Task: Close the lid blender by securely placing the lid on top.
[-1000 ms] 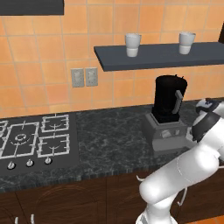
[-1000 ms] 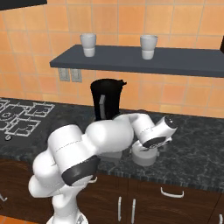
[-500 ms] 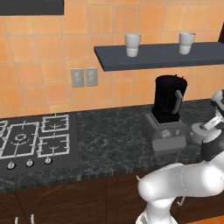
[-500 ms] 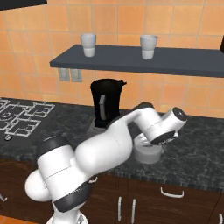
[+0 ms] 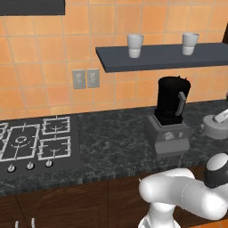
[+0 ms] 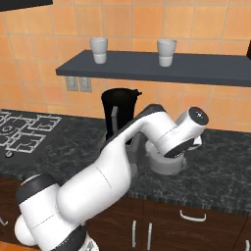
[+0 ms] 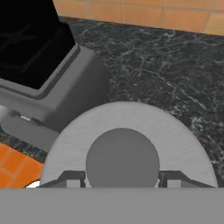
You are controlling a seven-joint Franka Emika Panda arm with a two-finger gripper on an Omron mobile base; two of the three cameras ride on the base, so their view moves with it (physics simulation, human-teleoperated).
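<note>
Fingers (image 7: 76,179) grip the darker knob of the round grey lid (image 7: 131,131) just above the dark marbled worktop (image 7: 175,74), closed, just beside the black-jarred, grey-based blender (image 5: 171,113)

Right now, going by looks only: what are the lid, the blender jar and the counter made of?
The round grey lid looks like matte plastic: even grey, faint radial streaks, no shine. The tall black blender jar reads as opaque dark plastic or tinted glass; the look leaves that open. The dark speckled counter looks like polished granite, pale veins on black. All rendered, so these are guesses.
</note>
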